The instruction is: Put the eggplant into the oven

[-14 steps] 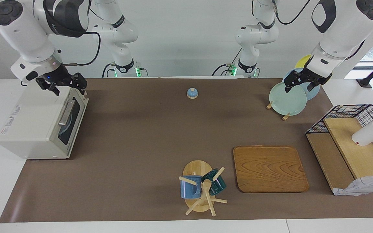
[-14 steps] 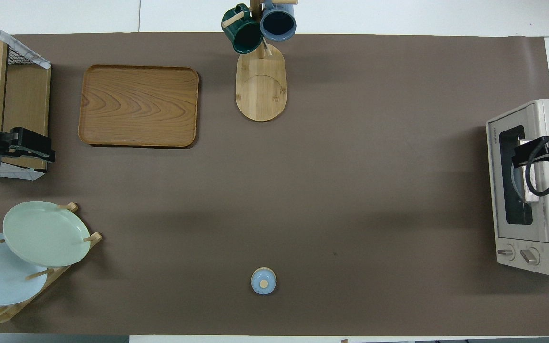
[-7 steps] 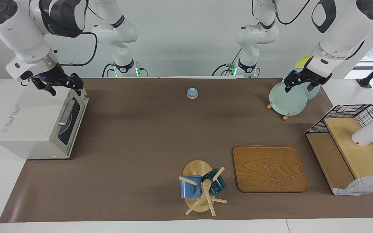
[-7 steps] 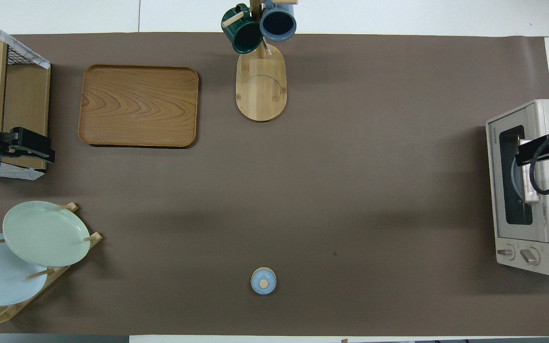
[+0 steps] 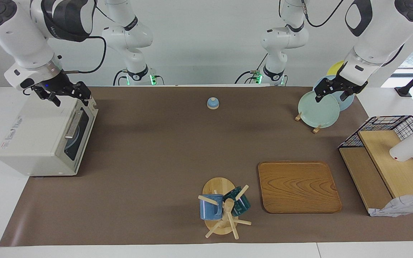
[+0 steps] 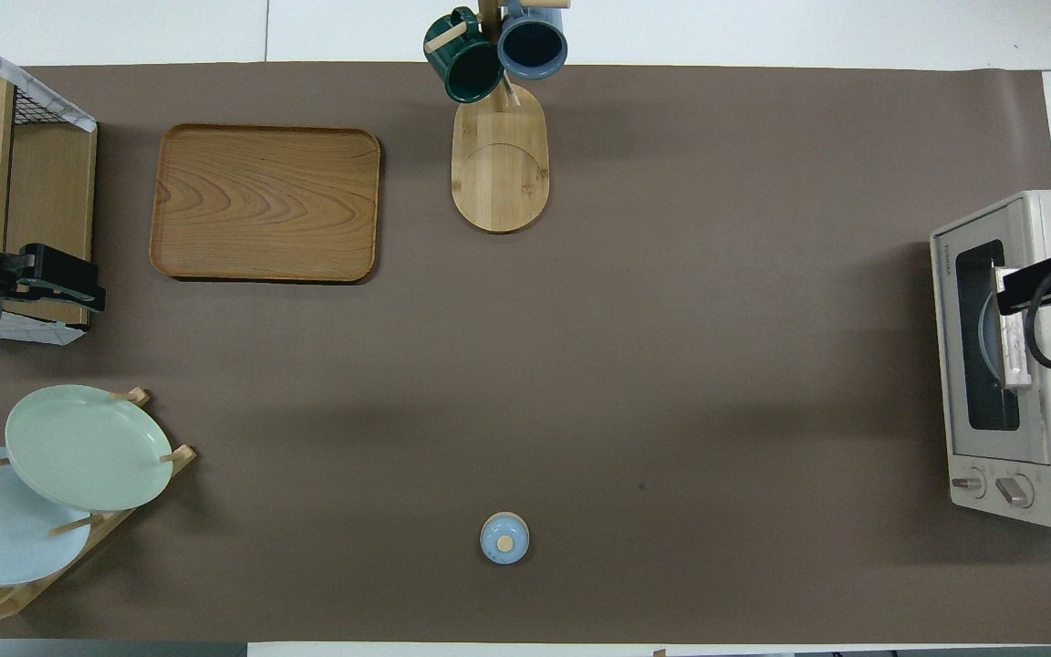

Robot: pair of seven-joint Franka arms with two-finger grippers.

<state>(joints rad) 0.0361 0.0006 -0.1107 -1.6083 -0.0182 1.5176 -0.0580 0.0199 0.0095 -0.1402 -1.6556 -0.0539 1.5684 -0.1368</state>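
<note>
1. Nearest the robots, the left pincer (image 5: 333, 92) is parked open and empty over the green plate (image 5: 317, 111). That arm is counted as waiting. A small blue bell (image 5: 212, 103) is sat near the middle of the robots' edge of the surface.
2. The right pincer (image 5: 71, 94) is held open with nothing in it, over the top of the oven (image 5: 38, 136), by the door's upper edge.
3. The eggplant isn't seen anywhere. The door (image 5: 81, 132) is shut and only a pale round shape is made out through the glass, so whether it's inside can't be told.
4. If it's in, probably only a lift away is called for. If not, the handle (image 5: 72, 124) has to be pulled down first.
5. Plenty of bare surface is left in front of the door. Farther out, the tray (image 5: 298, 186) and mug tree (image 5: 224, 209) are well apart from it.
</note>
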